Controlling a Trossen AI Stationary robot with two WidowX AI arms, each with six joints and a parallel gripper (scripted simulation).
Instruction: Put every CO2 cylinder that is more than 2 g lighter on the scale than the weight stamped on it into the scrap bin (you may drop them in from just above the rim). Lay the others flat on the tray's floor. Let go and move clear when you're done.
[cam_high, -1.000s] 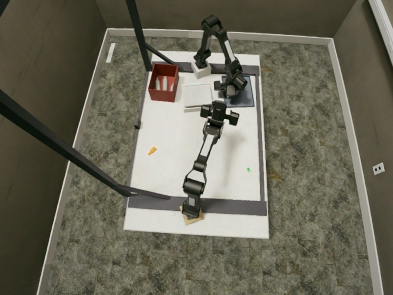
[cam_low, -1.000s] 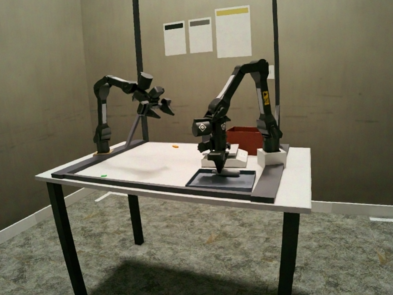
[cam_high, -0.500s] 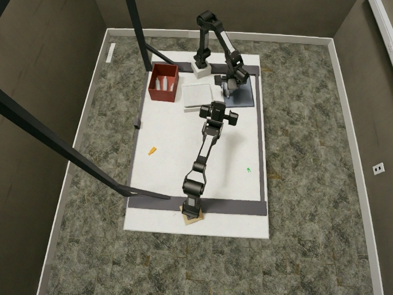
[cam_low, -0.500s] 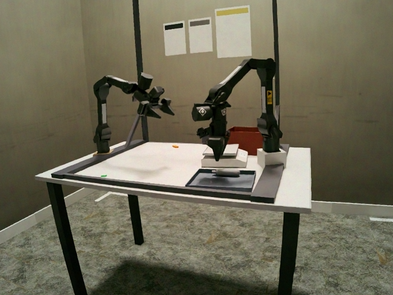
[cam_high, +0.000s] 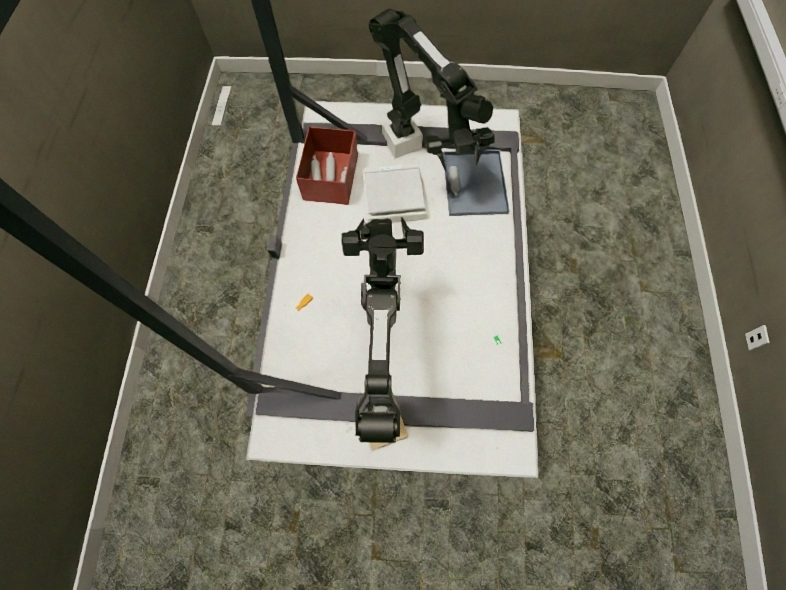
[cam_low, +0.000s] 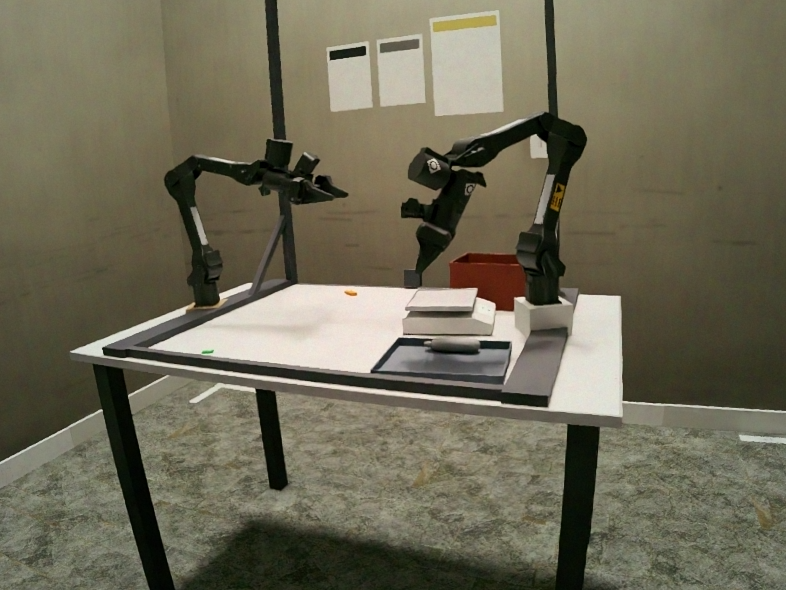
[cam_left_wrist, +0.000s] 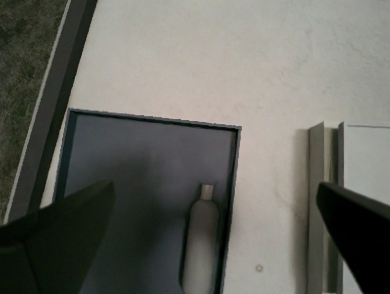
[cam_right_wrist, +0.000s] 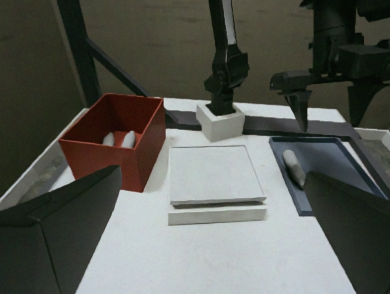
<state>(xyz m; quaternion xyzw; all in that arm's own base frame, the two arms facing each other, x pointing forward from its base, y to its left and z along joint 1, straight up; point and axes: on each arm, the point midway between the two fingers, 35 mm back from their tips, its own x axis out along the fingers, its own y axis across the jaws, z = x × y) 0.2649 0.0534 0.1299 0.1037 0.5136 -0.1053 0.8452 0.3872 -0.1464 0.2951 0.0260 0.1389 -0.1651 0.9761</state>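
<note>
"What stands at the left of the top view?"

"The scrap bin, red and open-topped, containing three pale cylinders. Nearer the right arm's base lies a small orange object."

"And the middle?"

"The scale, its plate bearing no cylinder. The right gripper is raised above the table, fingers spread, grasping nothing."

"Finally, the right?"

"The blue-grey tray. One grey cylinder lies flat on its floor, alongside the wall facing the scale. Above, the left gripper is likewise wide open and unladen. A small green object lies farther off, near the table's edge. Stamped weights are not legible."
</note>
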